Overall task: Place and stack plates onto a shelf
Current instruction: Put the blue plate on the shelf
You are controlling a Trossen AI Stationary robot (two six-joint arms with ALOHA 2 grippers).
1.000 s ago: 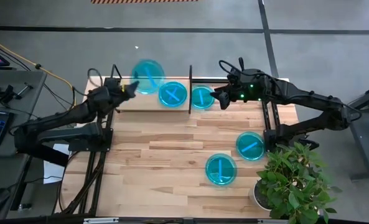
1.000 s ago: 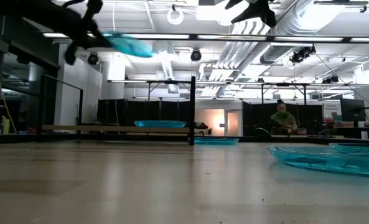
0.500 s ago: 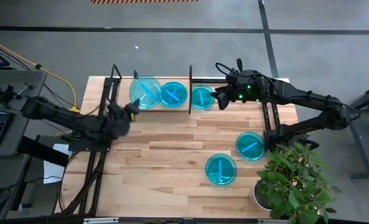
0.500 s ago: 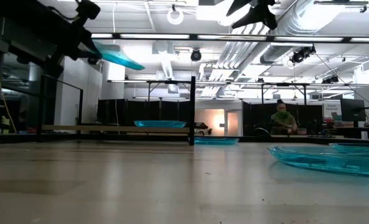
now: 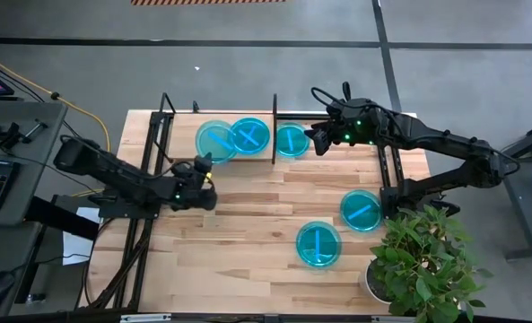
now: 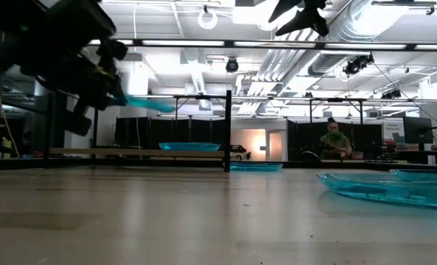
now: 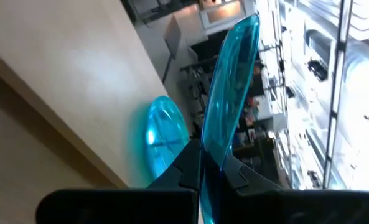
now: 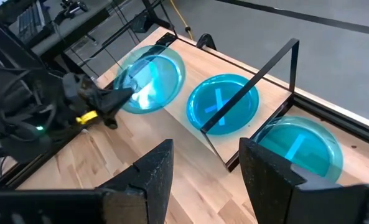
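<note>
The plate (image 5: 215, 141) I hold is round, thin and see-through blue, with a pale stripe across its face. My left pincer (image 5: 200, 167) is closed on its near rim, and the plate sticks out past my fingers over the left part of the shelf (image 5: 180, 151). From table height it hangs in the air, tipped a little, above the board. In my left wrist view I see it edge-on, a slim blue blade (image 7: 229, 99) squeezed between my two dark fingers (image 7: 186, 167).

Another plate (image 5: 249, 135) lies flat on the shelf, just left of the black upright divider (image 5: 274, 128); the plate I hold overlaps its left edge from above (I cannot tell if they touch). A third plate (image 5: 292, 141) lies just right of the divider. Two more plates (image 5: 361, 211) (image 5: 318, 244) lie on the plank table (image 5: 239, 233), well apart from the shelf, near a leafy green plant (image 5: 422, 260).

My left arm (image 5: 113, 175) is dark and reaches low across the table from the left side, bent at the elbow. My right pincer (image 5: 318, 141) hangs up high beside the third plate, fingers spread apart, holding nothing. The shelf is a flat light wood board in a thin black rod frame.
</note>
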